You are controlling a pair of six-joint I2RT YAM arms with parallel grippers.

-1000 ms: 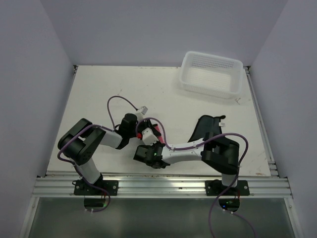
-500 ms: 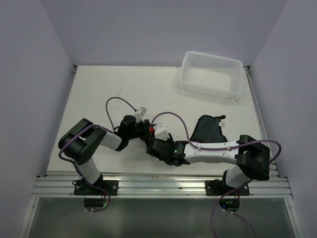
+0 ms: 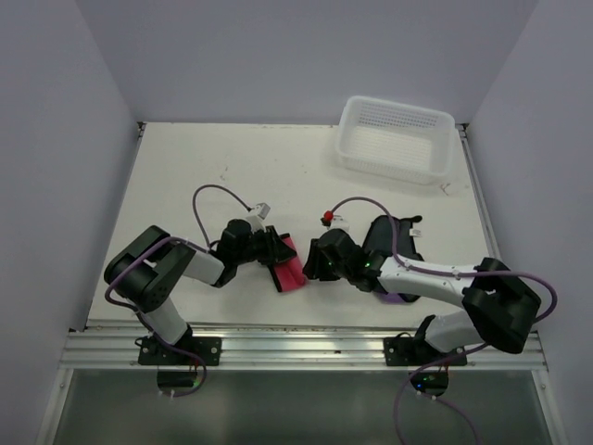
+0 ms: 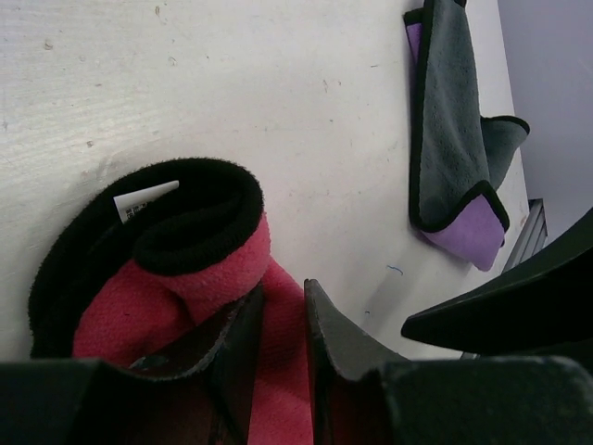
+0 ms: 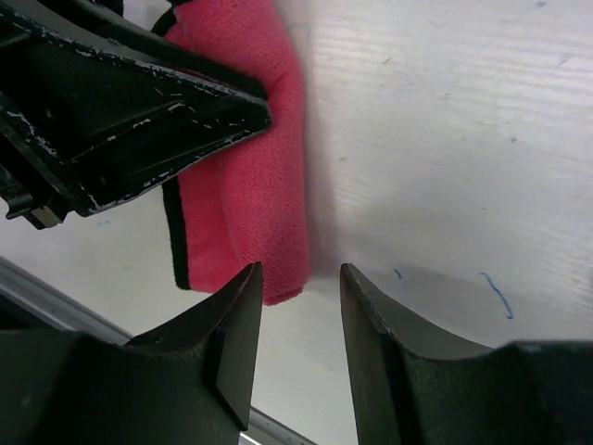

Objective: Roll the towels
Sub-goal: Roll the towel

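Right tool withdrawn – parted, empty | left tool pinching pink-red towel

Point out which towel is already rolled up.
The pink-red towel, curled into a black-edged roll in the left pincer. The purple towel lies loosely folded, untouched, to its right.

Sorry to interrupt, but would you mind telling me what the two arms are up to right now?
They are rolling towels. The left hand is pinching the pink-red towel, which is rolled up, showing its black-edged spiral end in the left wrist view. The right hand sits just beside that roll with its fingers apart, holding nothing. The purple and black towel lies loosely folded to the right, not yet rolled. The white basket stands at the far right.
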